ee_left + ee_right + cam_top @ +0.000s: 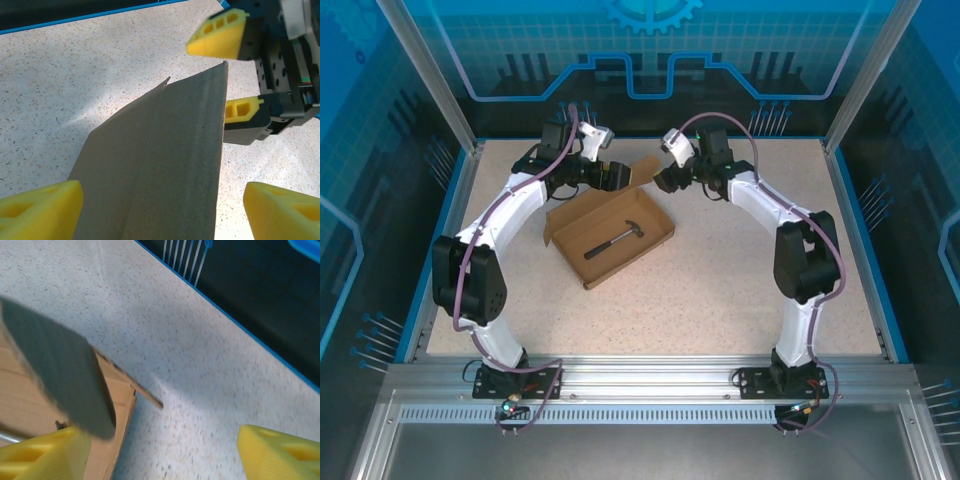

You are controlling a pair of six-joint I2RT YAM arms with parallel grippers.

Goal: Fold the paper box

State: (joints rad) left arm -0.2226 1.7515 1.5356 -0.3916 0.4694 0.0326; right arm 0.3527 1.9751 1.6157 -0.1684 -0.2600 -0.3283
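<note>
Paper box (595, 222) sits mid-frame w/ hammer (615, 241) inside, far flap (160, 165) standing btwn left gripper (618, 175) & right gripper (660, 183), both w/ jaws apart, nothing clamped, so flap prob. springs back or box skids if nudged off-centre.

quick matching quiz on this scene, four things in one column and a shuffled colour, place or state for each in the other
1 hammer
2 paper box
3 table
4 left gripper

a speckled beige
b plain brown
c lying inside the box
d open, jaws either side of upright cardboard

Pairs: 1-c, 2-b, 3-a, 4-d
</note>
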